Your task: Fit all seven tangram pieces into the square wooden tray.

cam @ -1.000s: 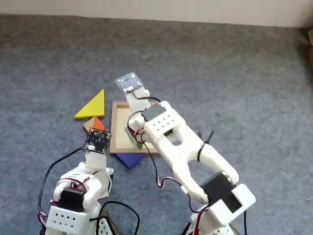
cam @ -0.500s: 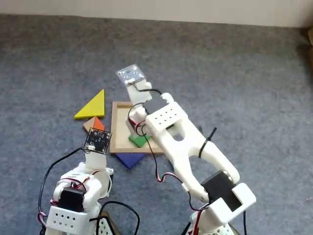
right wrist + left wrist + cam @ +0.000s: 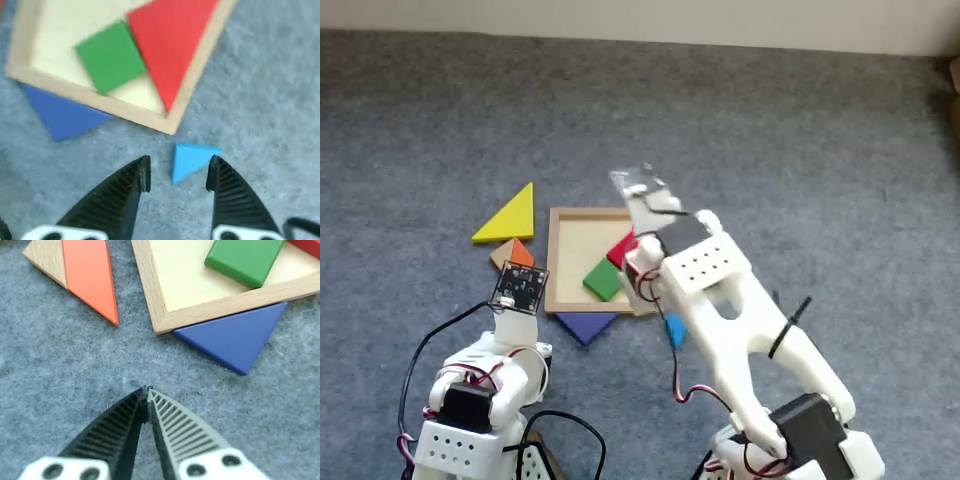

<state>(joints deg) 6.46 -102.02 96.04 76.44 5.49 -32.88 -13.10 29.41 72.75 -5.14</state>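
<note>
Grey carpet covers the table (image 3: pixel 840 150). From the high view, the square wooden tray (image 3: pixel 552 262) sits in the middle. A green square (image 3: pixel 603 281) and a red triangle (image 3: pixel 623 247) lie inside it, touching each other. A yellow triangle (image 3: pixel 512 218) lies on the carpet on the tray's left side. An orange piece (image 3: pixel 520 251) and a wooden piece (image 3: pixel 501 256) lie side by side just beside the tray's left rim. A dark blue triangle (image 3: pixel 585 324) touches the tray rim that is closest to the arms. A light blue triangle (image 3: pixel 675 330) lies on the carpet near the tray's corner, right next to the right arm (image 3: pixel 740 310). The left arm (image 3: pixel 485 390) is folded back near the bottom edge.

From the left wrist view, the left tool (image 3: pixel 146 392) is clenched with nothing in it. It points at bare carpet. The dark blue triangle (image 3: pixel 232 337) lies near it against the tray rim (image 3: pixel 150 290). The orange piece (image 3: pixel 90 277) and the green square (image 3: pixel 245 257) are farther off.

From the right wrist view, the right tool (image 3: pixel 179 172) is partly open. The light blue triangle (image 3: pixel 190 157) lies on the carpet between its two fingers, and they do not touch it. Past it is the tray's corner (image 3: pixel 194 75), with the red triangle (image 3: pixel 172 40) and the green square (image 3: pixel 111 56) inside. The dark blue triangle (image 3: pixel 62 112) lies against the rim.
</note>
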